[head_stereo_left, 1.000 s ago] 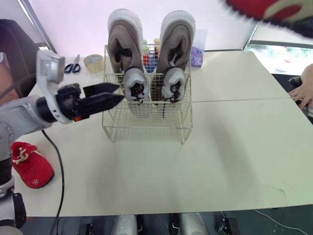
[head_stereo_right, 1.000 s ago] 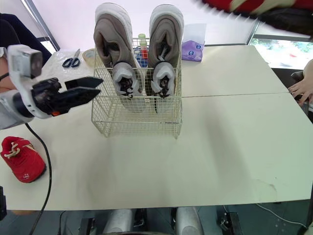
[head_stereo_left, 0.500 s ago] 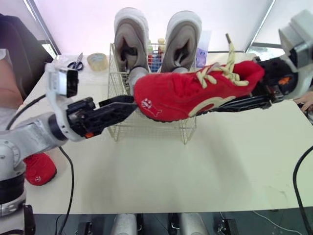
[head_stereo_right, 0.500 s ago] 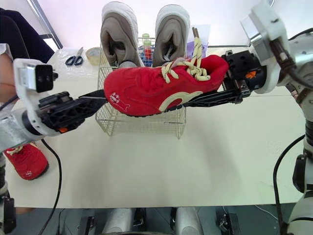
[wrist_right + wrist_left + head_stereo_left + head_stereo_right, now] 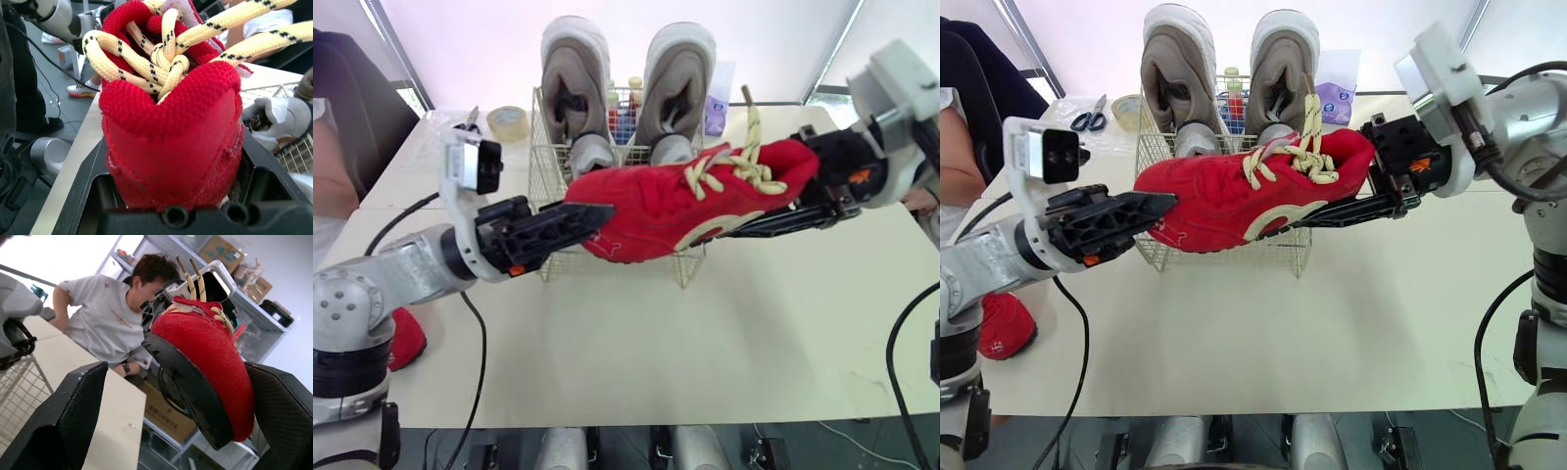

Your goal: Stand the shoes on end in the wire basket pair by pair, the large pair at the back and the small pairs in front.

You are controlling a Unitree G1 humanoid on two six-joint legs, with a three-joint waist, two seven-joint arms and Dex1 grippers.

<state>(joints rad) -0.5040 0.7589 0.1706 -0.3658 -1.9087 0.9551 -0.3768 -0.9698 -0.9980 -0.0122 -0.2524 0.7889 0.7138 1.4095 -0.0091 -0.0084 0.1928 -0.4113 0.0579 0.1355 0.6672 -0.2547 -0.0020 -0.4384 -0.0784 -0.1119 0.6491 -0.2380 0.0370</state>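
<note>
Left eye view: wire basket (image 5: 546, 171) sitting at 12 o'clock on the table (image 5: 754, 333), with open tabletop running from 3 through 6 o'clock of it out to the near edge.

Counts:
- Grey sneakers (image 5: 573, 73): four, one large pair, standing on end side by side at the back of the basket, and one small pair in front of it.
- Red shoes: two. Held red shoe (image 5: 675, 201) is hanging in the air across the basket's front wall, toe pointing to 9 o'clock, cream laces sticking up; contact with the mesh cannot be told. Second red shoe (image 5: 1004, 328) is lying at 8 o'clock by the table's left edge.
- Behind the basket: one pair of scissors (image 5: 1087, 119) and one tape roll (image 5: 506, 122) at 10 o'clock, a few bottles (image 5: 1232, 93) at 12, one tissue pack (image 5: 1337, 96) at 1.

Right arm is coming in from 3 o'clock, forearm about level. Right gripper (image 5: 1332, 211) is clamping the held shoe at the heel, one finger on each side.

Left arm is reaching in from 8 o'clock. Left gripper (image 5: 602, 213) is holding its jaws wide around the toe; the left wrist view is showing a gap at one finger, and contact at the other cannot be told. A person (image 5: 112, 328) in a grey T-shirt is leaning at the table's 3 o'clock side.
</note>
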